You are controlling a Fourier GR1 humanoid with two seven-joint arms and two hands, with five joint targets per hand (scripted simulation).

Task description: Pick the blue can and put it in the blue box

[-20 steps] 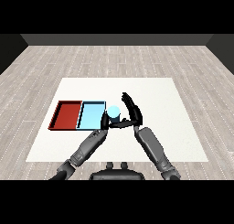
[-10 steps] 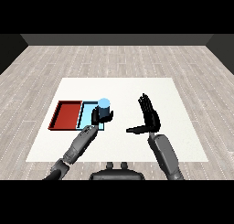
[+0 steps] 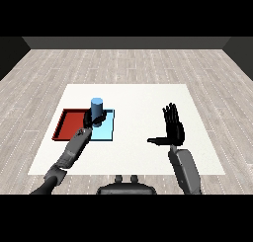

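Left hand [image 3: 92, 119] curled round the upright can [image 3: 97, 107], blue tray [image 3: 107, 133] just beneath; lower it straight before letting go, while right hand [image 3: 174, 129] waits, fingers spread.

We see the can [image 3: 96, 108] over the right tray [image 3: 106, 132], upright in the left hand [image 3: 90, 119], with the other tray [image 3: 67, 125] touching that tray's left side and the right hand [image 3: 173, 129] well to that tray's right, above the table [image 3: 138, 100].
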